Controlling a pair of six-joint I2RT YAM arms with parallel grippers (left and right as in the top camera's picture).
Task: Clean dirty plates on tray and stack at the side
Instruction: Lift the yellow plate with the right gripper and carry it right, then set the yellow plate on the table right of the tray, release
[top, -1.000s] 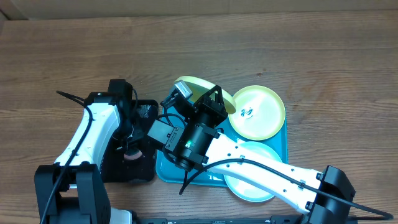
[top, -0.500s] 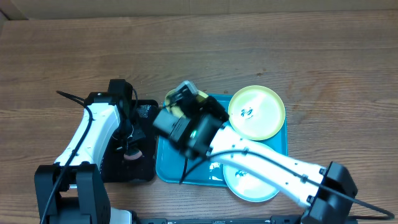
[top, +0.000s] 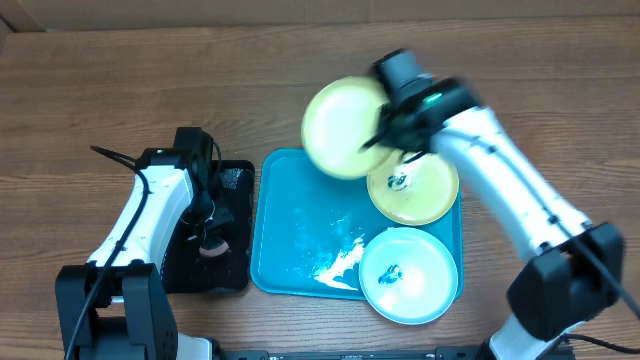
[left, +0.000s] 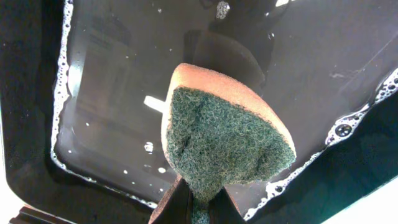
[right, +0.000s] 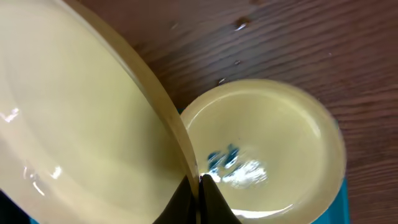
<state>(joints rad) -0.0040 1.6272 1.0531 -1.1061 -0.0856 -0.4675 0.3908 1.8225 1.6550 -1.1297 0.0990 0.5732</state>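
Note:
My right gripper (top: 385, 138) (right: 198, 182) is shut on the rim of a yellow-green plate (top: 342, 127) (right: 74, 124) and holds it in the air, above the far edge of the cyan tray (top: 290, 240). A second yellow-green plate (top: 425, 190) (right: 273, 143) with a dark scribble lies on the tray's far right corner. A light blue plate (top: 408, 275) with a scribble lies on its near right corner. My left gripper (top: 207, 225) (left: 199, 196) is shut on a green-and-orange sponge (left: 224, 143) over the black tray (top: 235, 190) (left: 112, 106).
The black tray holds soapy water with foam along its edges (left: 62, 99). A white smear (top: 335, 262) lies inside the cyan tray. Bare wooden table (top: 150, 80) spreads to the far side and both sides.
My right arm has swung from the left part of the cyan tray up and to the right, carrying the yellow-green plate. The left arm has not moved.

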